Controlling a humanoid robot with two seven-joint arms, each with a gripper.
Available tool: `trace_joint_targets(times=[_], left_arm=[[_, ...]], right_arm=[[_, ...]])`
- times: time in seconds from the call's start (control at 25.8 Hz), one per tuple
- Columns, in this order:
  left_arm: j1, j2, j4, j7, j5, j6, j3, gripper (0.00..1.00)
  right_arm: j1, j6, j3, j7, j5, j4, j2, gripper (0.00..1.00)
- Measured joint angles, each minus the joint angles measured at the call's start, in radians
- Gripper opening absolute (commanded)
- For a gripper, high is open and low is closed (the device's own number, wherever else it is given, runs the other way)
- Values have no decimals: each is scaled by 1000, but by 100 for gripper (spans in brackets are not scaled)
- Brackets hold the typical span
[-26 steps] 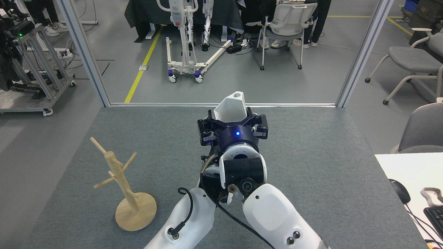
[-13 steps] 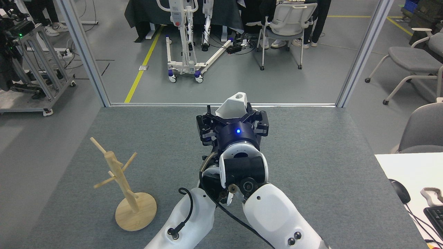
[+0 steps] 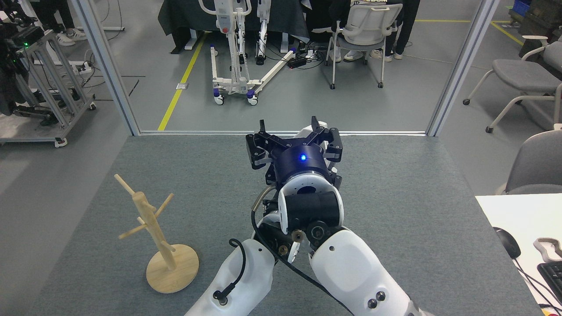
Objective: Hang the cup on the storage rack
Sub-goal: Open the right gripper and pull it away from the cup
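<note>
Over the grey table [image 3: 395, 210], the claw [image 3: 293, 135] hides the cup [image 3: 304, 131].

Even, bright overhead light fills the room, casting only soft, faint shadows on the grey surface [image 3: 395, 210]. A pale shadow pools just beside the round base of the wooden rack [image 3: 151, 237]. White arm shells [image 3: 351, 272] show mild sheen without blown-out glare; a small blue light [image 3: 301, 157] glows on the dark wrist. Focus is sharp throughout, with slight wide-angle bowing in the frame posts [image 3: 461, 70] near the edges.
</note>
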Motion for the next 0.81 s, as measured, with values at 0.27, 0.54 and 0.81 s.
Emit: trace_joint_targets(times=[0.27,0.54,0.81], left_arm=[[22,2,-13,-14,-31,-10,-1,17],[115,34,-76,-20,-65,-10,-1,13],[342,81,-259,43,-208,-1,12,6]], right_arm=[[-6,1,-74,-83,-2,-2,-30,98],[30,-75,-235,-255,-66,6,-132,99],[223,-486,-613,-543,-188,88,-153,98]])
